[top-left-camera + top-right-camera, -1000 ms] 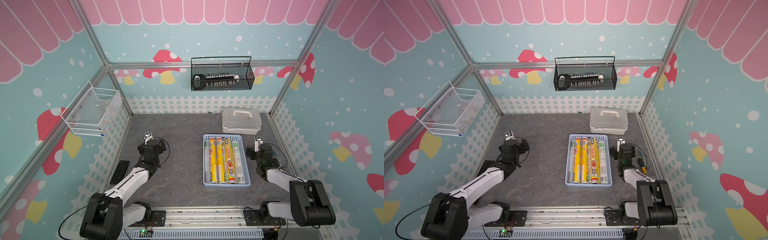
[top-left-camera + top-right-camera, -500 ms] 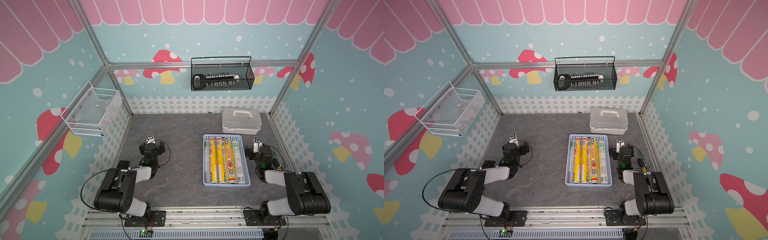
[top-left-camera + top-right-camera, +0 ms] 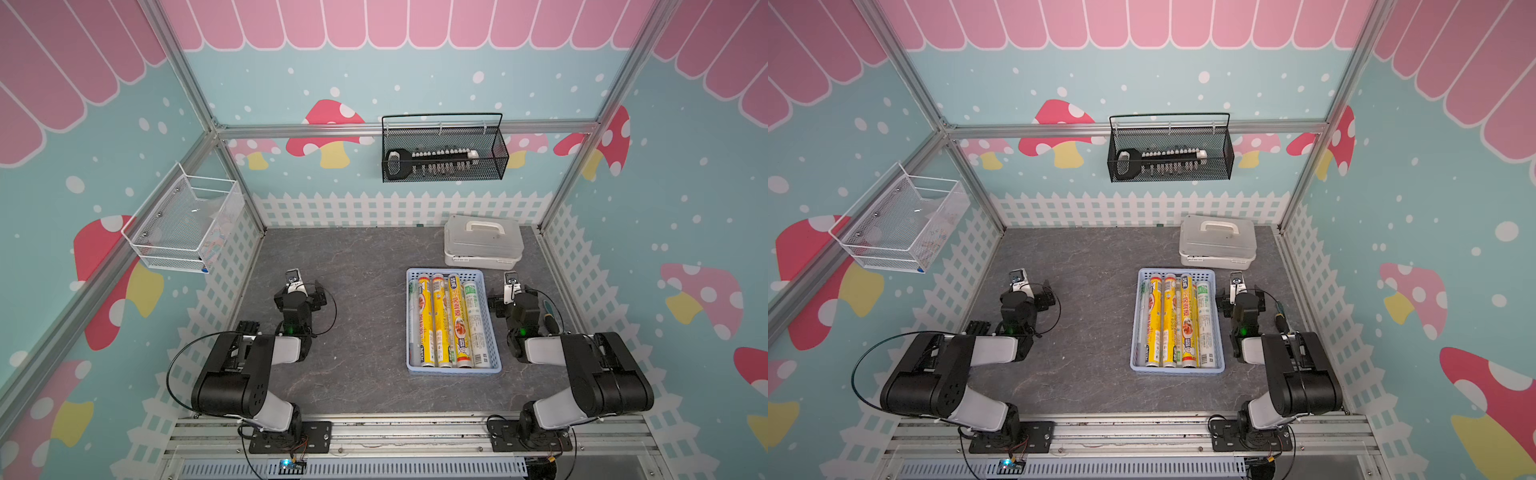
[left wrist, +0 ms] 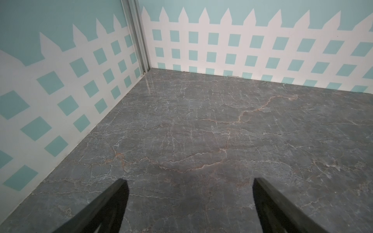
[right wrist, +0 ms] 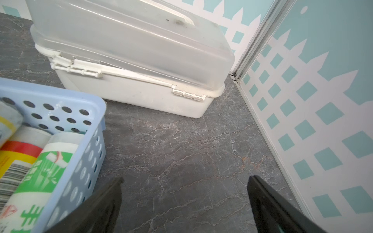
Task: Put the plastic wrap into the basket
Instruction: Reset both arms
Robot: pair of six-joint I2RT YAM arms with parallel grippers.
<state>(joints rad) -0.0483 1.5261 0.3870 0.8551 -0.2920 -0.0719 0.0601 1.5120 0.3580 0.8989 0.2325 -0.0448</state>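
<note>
1. A grey stone-look table (image 3: pixel 365 266) is seen from above. A shallow light-blue basket (image 3: pixel 454 371) sits right of centre, its long side running from 12 to 6 o'clock.
2. The rolls of plastic wrap (image 3: pixel 441 320) lie inside the basket, side by side, with their long axes also running 12 to 6. Five show on top: one clear, three yellow and one white with green print. No roll is visible on the bare table.
3. The right claw (image 5: pixel 186 178) points toward 12 o'clock with its jaws wide apart, holding nothing. The basket is just beside it at its 9 o'clock, not touching. A white lidded box (image 5: pixel 131 60) stands ahead at about 11 o'clock.
4. The left claw (image 4: pixel 189 181) is also spread wide and empty, over bare table. The basket is well apart from it at its 3 o'clock, so the right arm is the nearer one.
5. Judged from this layout, the job looks finished, and no further pick seems needed.
6. Compared with a second ago, both arms have folded back, with their elbows now drawn in over their bases. The claws sit in nearly the same spots and have stayed wide. The basket and rolls have not moved.
</note>
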